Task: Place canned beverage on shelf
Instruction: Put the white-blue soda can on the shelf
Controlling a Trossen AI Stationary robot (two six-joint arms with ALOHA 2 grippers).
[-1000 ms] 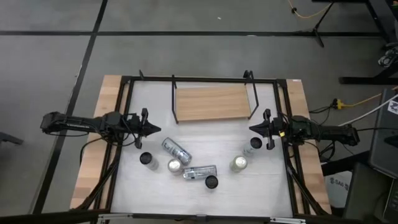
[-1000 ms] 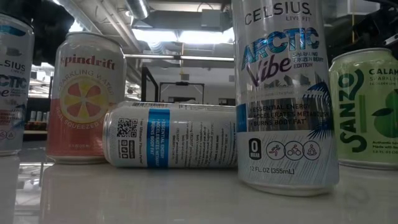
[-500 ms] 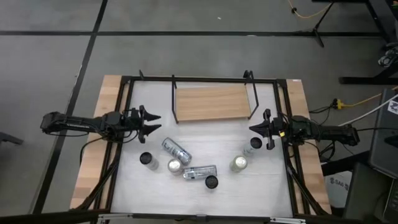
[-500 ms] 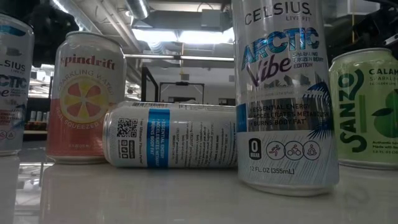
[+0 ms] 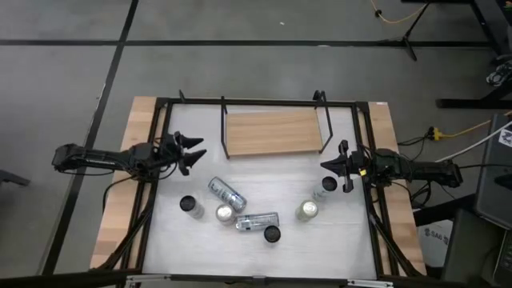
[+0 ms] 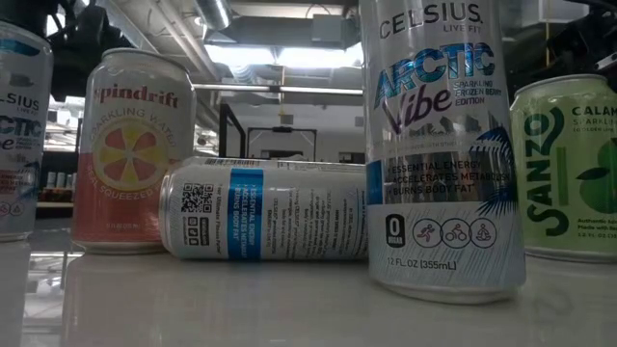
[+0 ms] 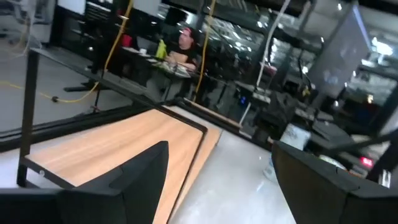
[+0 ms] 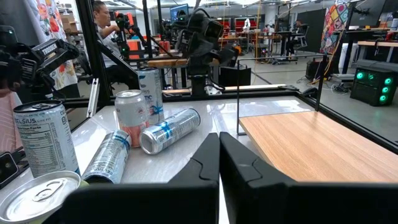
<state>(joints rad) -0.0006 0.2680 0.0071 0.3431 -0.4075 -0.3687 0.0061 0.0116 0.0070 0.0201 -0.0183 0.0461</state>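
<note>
Several beverage cans stand or lie on the white tabletop (image 5: pixel 344 240), none of them held. An upright Celsius can (image 6: pixel 442 145) and a Spindrift can (image 6: pixel 137 149) stand on their bases, and a silver can (image 6: pixel 265 208) lies on its side between them. The shelf (image 5: pixel 272 133), a light-wood board with black wire uprights, rests at the table's far middle. My left gripper (image 5: pixel 196 149) hovers open at the table's left, angled toward the shelf's board (image 7: pixel 112 149). At the table's right hovers my right gripper (image 5: pixel 324 166), shut with nothing between its fingers (image 8: pixel 219 163).
A black metal frame (image 5: pixel 256 102) borders the table. Near my right gripper stand a green Sanzo can (image 5: pixel 306 210) and another upright can (image 5: pixel 324 186). Two cans (image 5: pixel 226 192) (image 5: pixel 256 222) lie on their sides at the middle. People sit in the room beyond.
My left gripper has opened from shut. Its wrist has rolled and swung, so the fingers have gone from pointing straight across the table to pointing toward the shelf. The cans and my right arm have kept still.
</note>
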